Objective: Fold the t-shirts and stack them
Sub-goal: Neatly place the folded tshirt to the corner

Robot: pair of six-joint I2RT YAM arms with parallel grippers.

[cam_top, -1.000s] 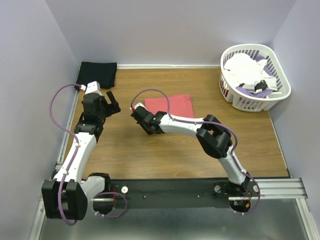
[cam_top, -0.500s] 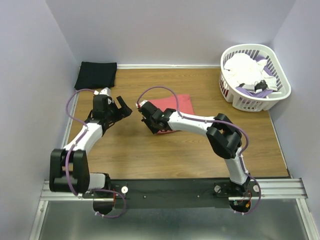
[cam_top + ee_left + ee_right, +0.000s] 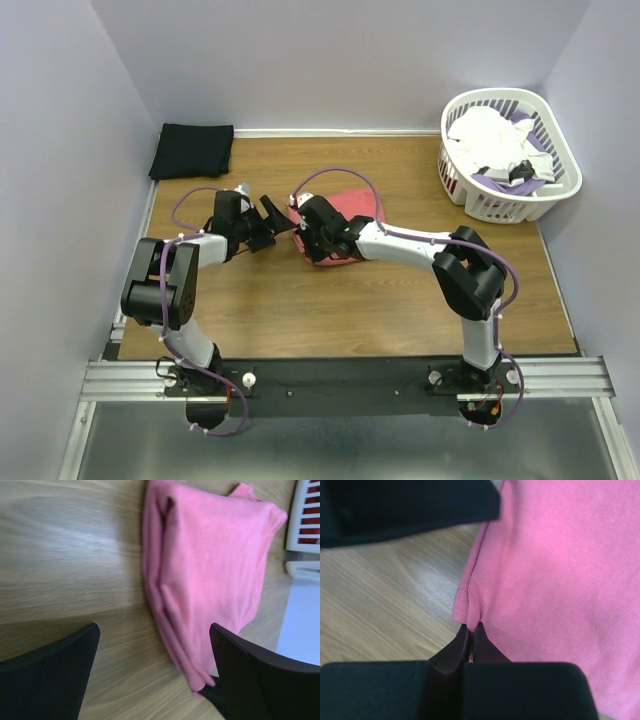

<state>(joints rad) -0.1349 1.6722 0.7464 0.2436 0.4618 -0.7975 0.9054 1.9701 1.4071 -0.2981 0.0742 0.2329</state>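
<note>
Both arms have swung in mid-frame: right claw (image 3: 470,632) pinches the red shirt (image 3: 352,206) by its hem, left claw (image 3: 268,222) gapes beside it. Soft, light, floppy cloth, I judge, so edges are best to grab.

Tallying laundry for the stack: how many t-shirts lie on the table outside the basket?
2: the coral-red t-shirt mid-table; the black t-shirt in the far left corner. Clothes in the basket may hide more.

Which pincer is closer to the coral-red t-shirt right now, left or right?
Right. The right pincer is shut on the hem of the coral-red t-shirt. The left pincer stands open just beside the same edge, gripping nothing.
</note>
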